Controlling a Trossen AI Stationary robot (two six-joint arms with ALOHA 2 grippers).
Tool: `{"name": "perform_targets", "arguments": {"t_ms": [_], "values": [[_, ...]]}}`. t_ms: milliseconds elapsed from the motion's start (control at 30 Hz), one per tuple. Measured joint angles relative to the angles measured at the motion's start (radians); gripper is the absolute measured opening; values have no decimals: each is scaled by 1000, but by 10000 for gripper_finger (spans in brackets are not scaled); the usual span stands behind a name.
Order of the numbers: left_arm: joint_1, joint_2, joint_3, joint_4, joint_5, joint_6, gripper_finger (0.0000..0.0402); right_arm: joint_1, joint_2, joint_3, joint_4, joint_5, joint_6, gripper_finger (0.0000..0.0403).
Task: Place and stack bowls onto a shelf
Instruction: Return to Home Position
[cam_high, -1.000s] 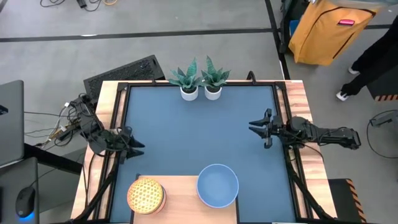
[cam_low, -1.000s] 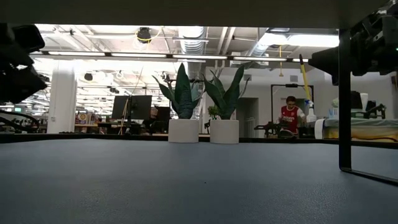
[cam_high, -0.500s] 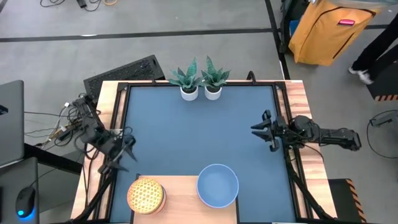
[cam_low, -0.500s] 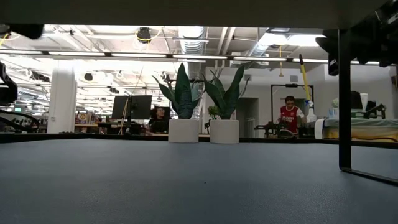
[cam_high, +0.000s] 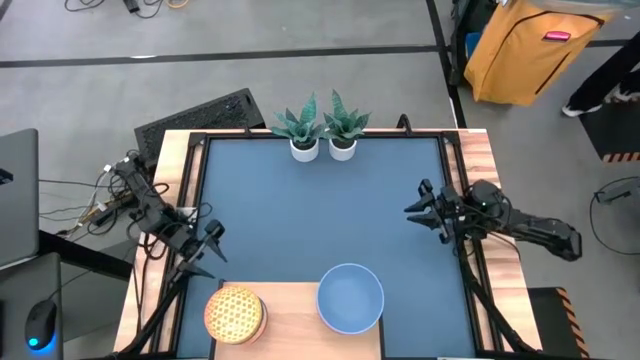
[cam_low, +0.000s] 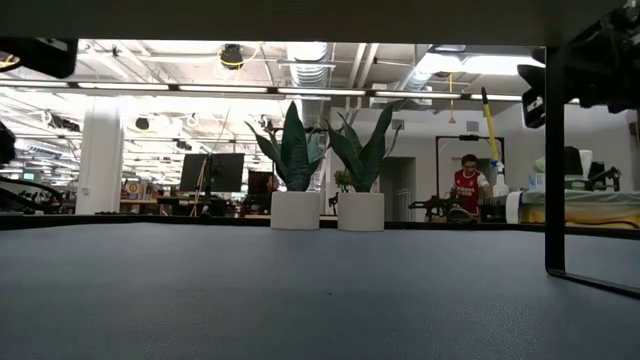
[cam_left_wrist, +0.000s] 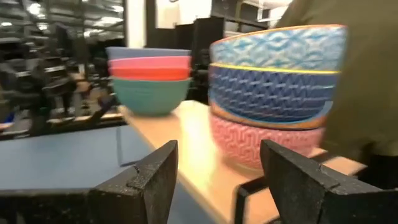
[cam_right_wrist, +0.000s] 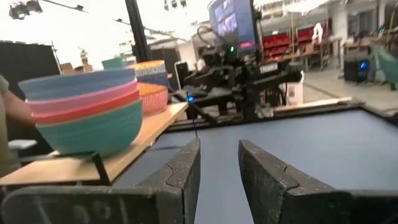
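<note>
The shelf (cam_high: 295, 312), a pale wooden panel, lies at the table's near edge. On its left end stands a stack of patterned bowls (cam_high: 235, 313) (cam_left_wrist: 273, 93). On its right end stands a stack of plain bowls (cam_high: 350, 297) (cam_left_wrist: 149, 78), green at the bottom, then red and pink, with light blue on top. My left gripper (cam_high: 208, 252) (cam_left_wrist: 217, 180) hovers open at the table's left edge and points toward the shelf. My right gripper (cam_high: 420, 210) (cam_right_wrist: 219, 174) hovers open at the right edge, pointing across the table. Neither has anything between its fingers.
Two white pots with green plants (cam_high: 322, 140) (cam_low: 325, 170) stand at the table's far edge. Wooden side rails with dark frame bars (cam_high: 455, 180) run along the left and right. A person in olive clothing (cam_left_wrist: 367, 74) stands just past the patterned stack.
My left gripper has rolled and swung at its wrist, from pointing across the table to pointing toward the near edge and the shelf. It has also shifted a little toward the near edge. My right arm has swung slightly, and its gripper has turned a little. Both bowl stacks have kept still.
</note>
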Motion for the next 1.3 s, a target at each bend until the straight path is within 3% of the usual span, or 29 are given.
{"name": "perform_targets", "arguments": {"t_ms": [400, 567, 933, 1100, 1300], "values": [[284, 1, -2, -15, 183, 3, 215, -125, 0, 0, -41, -153, -10, 134], [400, 0, -2, -63, 270, -49, 215, -159, 0, 0, -50, -151, -93, 134], [509, 0, -3, -103, 284, -54, 215, -259, 1, 0, -69, -148, -175, 134], [517, 0, -3, -100, 229, -42, 215, -279, 0, 0, -63, -143, -183, 134], [517, 0, -3, -132, 208, -195, 215, -279, 1, 0, -70, -143, -183, 134]]}}
